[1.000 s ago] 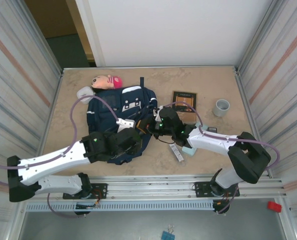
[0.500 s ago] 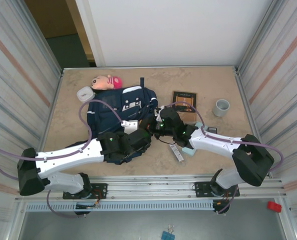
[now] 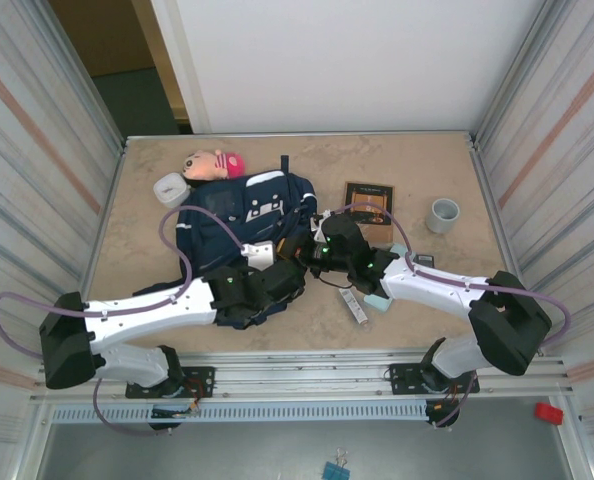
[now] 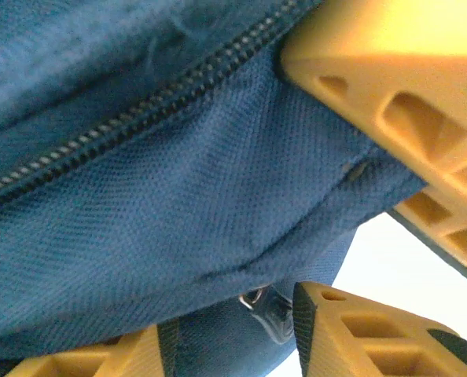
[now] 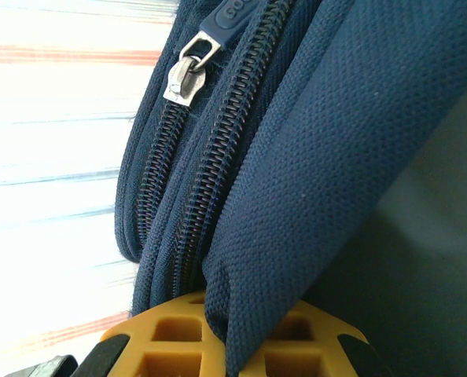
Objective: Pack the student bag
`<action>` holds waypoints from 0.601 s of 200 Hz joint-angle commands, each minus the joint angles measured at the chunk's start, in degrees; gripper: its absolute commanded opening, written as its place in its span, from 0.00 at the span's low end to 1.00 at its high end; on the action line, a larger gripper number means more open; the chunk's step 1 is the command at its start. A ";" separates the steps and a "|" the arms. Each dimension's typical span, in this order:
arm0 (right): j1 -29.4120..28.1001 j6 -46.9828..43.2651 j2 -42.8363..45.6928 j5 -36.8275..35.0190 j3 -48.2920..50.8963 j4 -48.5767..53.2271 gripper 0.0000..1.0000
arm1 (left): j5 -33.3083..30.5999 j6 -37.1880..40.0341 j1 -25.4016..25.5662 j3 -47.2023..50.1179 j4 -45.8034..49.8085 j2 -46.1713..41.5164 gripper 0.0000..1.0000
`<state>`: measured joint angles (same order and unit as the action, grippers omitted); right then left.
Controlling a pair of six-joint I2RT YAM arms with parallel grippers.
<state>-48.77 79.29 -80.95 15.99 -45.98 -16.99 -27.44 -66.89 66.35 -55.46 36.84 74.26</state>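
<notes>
Narrowing around a fold of navy fabric, your left tool (image 4: 320, 204) has slid rightward along the near edge of the student bag (image 3: 239, 215); you cannot tell whether it grips yet. Your right tool (image 3: 312, 252) stays clamped on the bag's right edge. The bag lies left of the table's (image 3: 427, 170) middle, so you are likely still securing it for opening.

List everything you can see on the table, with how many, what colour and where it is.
bag: one, navy, left-centre of table
doll: one, pink and tan, behind bag
small item: one, white, left of bag
book: one, brown, right of bag
cup: one, grey, far right
block: one, pale blue, in front of book
left end effector: one, black, at bag's near edge
right end effector: one, black, shut on bag's right edge
</notes>
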 commanded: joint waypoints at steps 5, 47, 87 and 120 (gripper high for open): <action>-0.24 0.34 3.08 2.15 -2.80 -4.89 0.02 | -1.44 -0.87 -1.38 0.55 -3.51 -0.03 0.49; -0.10 -0.54 3.77 2.89 -2.71 -3.33 0.02 | -1.19 -1.35 -2.54 0.88 -3.87 -0.39 0.32; 1.22 -2.50 4.79 3.49 -2.85 0.34 0.02 | 0.37 -1.19 -2.54 1.16 -1.95 -1.75 0.17; 2.45 -3.91 6.14 3.94 -3.13 2.99 0.02 | 2.34 -0.93 -2.54 2.84 -1.09 -4.48 0.05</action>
<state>-47.11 77.95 -79.13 17.85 -45.98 -13.30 -24.47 -67.72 64.49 -54.43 34.15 72.58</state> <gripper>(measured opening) 0.077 0.086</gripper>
